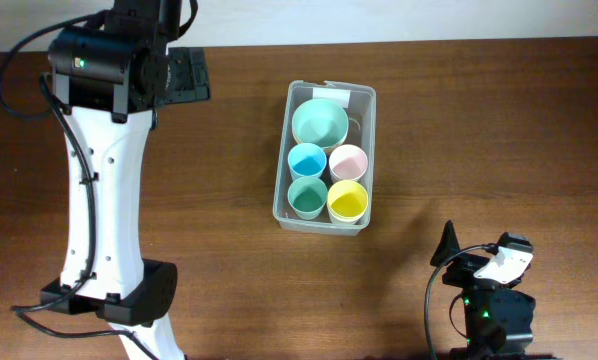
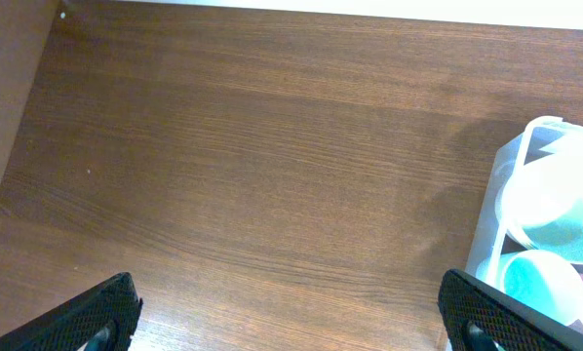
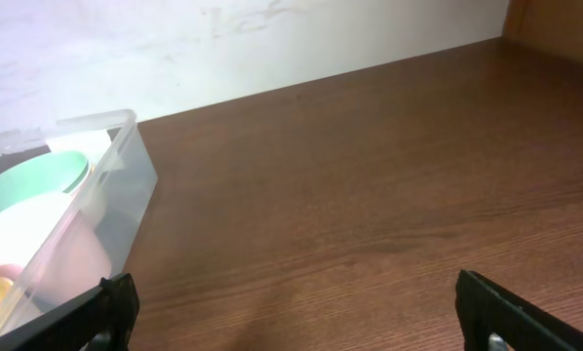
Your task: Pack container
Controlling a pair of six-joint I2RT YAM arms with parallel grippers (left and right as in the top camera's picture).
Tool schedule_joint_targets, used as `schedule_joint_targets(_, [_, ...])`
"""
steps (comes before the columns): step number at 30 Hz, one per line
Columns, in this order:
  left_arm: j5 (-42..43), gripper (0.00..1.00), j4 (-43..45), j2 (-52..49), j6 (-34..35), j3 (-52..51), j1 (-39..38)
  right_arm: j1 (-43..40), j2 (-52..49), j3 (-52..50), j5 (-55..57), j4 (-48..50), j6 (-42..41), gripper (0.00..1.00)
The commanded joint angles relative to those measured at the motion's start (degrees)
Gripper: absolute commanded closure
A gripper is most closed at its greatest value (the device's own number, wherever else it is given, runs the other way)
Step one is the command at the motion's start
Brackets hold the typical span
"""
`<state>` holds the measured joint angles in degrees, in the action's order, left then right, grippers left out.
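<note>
The clear plastic container [image 1: 281, 190] stands in the middle of the table with a white label at its far end. Inside are a mint green bowl [image 1: 319, 121], a blue cup [image 1: 306, 160], a pink cup [image 1: 347, 161], a teal cup [image 1: 307, 196] and a yellow cup [image 1: 346, 201]. My left gripper [image 2: 291, 317] is open and empty over bare wood, left of the container [image 2: 491, 210]. My right gripper [image 3: 301, 312] is open and empty, right of the container [image 3: 126, 175].
The left arm's white body [image 1: 104, 200] stretches along the table's left side. The right arm's base [image 1: 489, 300] sits at the front right. A pale wall [image 3: 223, 39] borders the table's far edge.
</note>
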<state>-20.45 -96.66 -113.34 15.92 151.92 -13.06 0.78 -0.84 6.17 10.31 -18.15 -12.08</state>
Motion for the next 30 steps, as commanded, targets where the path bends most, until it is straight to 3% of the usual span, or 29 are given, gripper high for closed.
schedule_joint_targets(1, [-0.76,0.0,-0.02,1.16,0.57,0.87,0.11,-0.46,0.63,-0.61,0.68,0.07,-0.28,0.01])
schedule_joint_targets(30, [-0.81,0.0,-0.02,2.01,0.55,0.87,-0.07,-0.46,0.63,-0.61,0.7,0.04,-0.39,0.01])
